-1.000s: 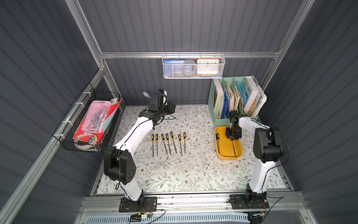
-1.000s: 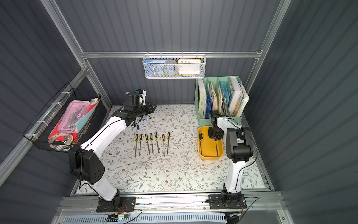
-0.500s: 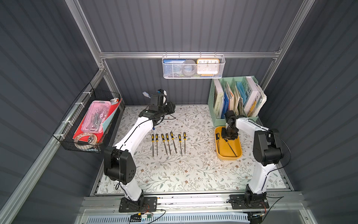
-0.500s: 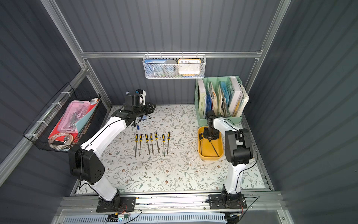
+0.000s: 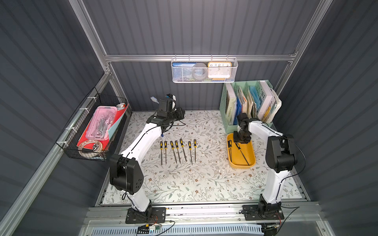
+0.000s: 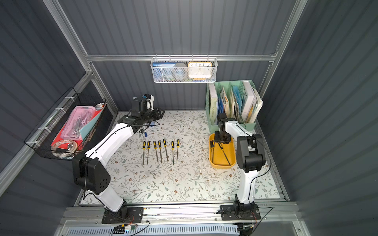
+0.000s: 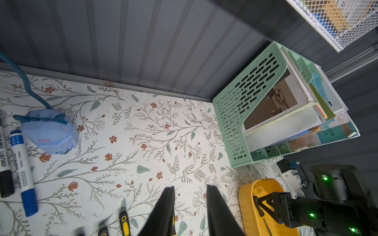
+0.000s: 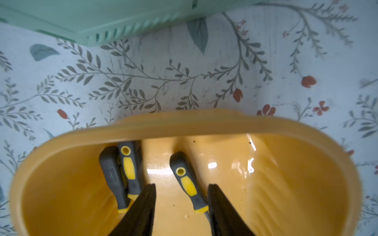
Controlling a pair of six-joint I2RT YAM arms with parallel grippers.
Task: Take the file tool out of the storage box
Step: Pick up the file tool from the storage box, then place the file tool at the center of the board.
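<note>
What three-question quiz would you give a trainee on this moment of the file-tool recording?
1. How many files lie in the storage box?
2. True or false: the right gripper is shut on one of them.
3. The row of files on the mat counts: A five, B seven, C nine?
Key: 1 three; 2 false, it is open and straddles one handle; 3 B.

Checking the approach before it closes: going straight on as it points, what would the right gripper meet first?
Probably one black-and-yellow-handled file in the mustard-yellow plastic tray, which sits between the right gripper's open jaws. Depth is unclear, so its tips may touch the tray floor beside it.
</note>
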